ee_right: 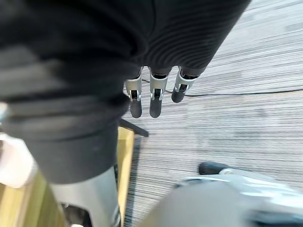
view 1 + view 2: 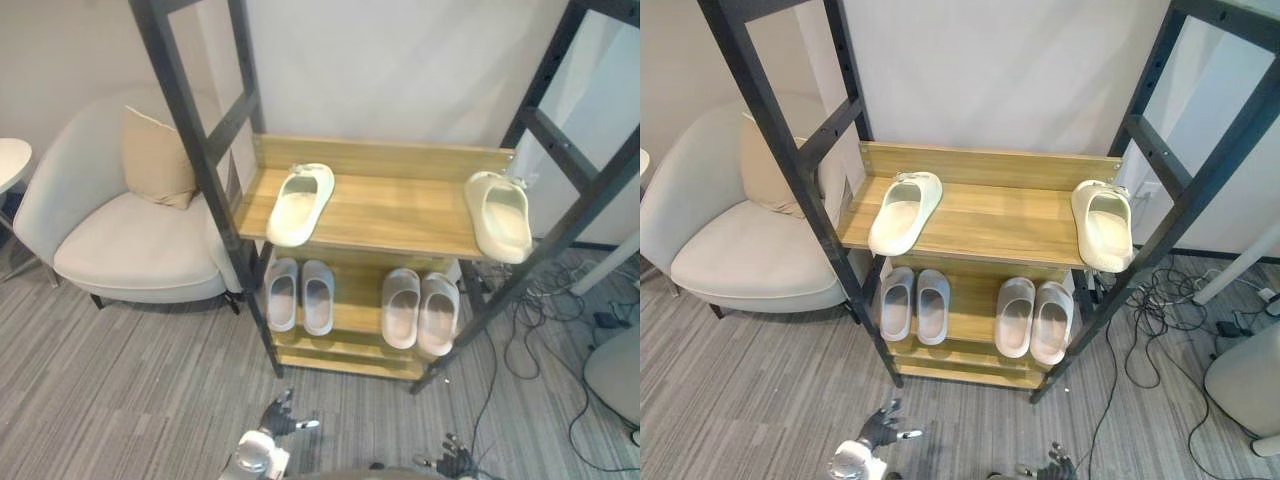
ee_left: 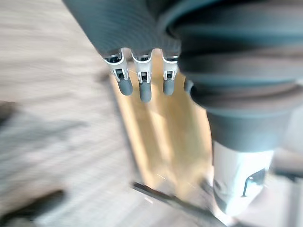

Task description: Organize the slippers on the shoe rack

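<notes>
Bottom edge, centre: L hand (image 2: 278,418) & R hand (image 2: 456,464) hang low, fingers loose, holding nothing. Above them, shoe rack (image 2: 400,212). Lower shelf has 2 pairs side by side: left grey pair (image 2: 300,296), right grey pair (image 2: 420,311). Top shelf has 2 singles well apart: left cream slipper (image 2: 300,203) & right cream slipper (image 2: 500,216) at shelf's right edge. Armchair (image 2: 130,245) w/ cushion (image 2: 155,157) at frame left.

A pale upholstered armchair (image 2: 130,250) is seen at the left on grey striped flooring (image 2: 120,390), with a beige cushion (image 2: 155,160) leaned against its backrest. Dark cables (image 2: 1150,300) are tangled on the flooring at the right. A white wall (image 2: 380,70) is seen behind.
</notes>
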{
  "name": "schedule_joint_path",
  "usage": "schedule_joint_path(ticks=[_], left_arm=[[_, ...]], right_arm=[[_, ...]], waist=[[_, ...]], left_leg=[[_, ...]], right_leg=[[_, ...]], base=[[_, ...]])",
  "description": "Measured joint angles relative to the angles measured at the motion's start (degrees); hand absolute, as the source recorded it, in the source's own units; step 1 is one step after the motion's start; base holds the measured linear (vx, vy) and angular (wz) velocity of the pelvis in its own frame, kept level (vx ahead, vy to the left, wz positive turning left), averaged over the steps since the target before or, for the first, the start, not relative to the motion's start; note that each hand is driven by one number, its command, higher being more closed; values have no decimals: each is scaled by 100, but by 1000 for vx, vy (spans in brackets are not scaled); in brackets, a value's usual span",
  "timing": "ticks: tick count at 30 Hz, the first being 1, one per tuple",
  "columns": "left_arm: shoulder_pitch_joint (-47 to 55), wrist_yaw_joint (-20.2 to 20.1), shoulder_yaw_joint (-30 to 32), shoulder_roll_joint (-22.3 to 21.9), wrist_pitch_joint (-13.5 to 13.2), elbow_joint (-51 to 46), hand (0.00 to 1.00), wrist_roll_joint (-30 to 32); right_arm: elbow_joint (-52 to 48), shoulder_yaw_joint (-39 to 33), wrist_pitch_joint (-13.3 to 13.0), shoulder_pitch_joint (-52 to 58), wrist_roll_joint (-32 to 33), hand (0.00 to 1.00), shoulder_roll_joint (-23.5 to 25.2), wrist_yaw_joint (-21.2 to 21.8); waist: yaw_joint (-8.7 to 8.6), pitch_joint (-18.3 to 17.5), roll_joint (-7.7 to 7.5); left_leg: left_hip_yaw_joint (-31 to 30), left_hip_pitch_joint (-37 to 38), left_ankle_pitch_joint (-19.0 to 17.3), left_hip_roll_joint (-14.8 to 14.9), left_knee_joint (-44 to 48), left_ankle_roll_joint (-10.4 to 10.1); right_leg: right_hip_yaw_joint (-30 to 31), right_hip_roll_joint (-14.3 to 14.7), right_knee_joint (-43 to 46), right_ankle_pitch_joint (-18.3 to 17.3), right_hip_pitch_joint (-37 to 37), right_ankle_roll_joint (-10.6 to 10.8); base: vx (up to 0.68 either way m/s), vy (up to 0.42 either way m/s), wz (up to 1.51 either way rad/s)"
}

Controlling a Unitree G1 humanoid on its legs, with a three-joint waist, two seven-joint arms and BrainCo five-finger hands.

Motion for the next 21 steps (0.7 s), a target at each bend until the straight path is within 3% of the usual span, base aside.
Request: schedule_joint_path(ticks=[3, 9, 16, 21], left_arm=[[-89, -175, -576, -18, -186, -908, 0, -269], [-597, -216, -946, -75, -388, -2156, 0, -746], [-1458, -138, -614, 33, -588, -2903, 0, -936], [-1848, 190, -149, 234, -605, -3056, 0, -932]], right_arm=[[19, 0, -4, 26, 16, 0, 0, 24], [56, 20, -33, 69, 39, 0, -127, 42], [104, 141, -71, 16, 29, 0, -201, 90], [203, 251, -95, -57, -15, 0, -234, 129]], waist=[[-18, -66, 42], [-50, -192, 132], [-85, -214, 127], [-110, -221, 101]], left_leg=[[-26, -2, -1, -27, -2, 2], [-48, 52, 43, -31, 29, 59], [-100, 106, 33, -26, 28, 58], [-107, 137, 23, -23, 28, 46]], right_leg=[[56, 4, -49, 2, 26, 4], [104, 56, -50, 57, 55, 9], [75, 111, -228, 67, 194, -14], [64, 111, -244, 75, 233, -24]], base=[[-1, 1, 1], [83, -22, 1], [35, -15, 0], [-13, -3, 0]])
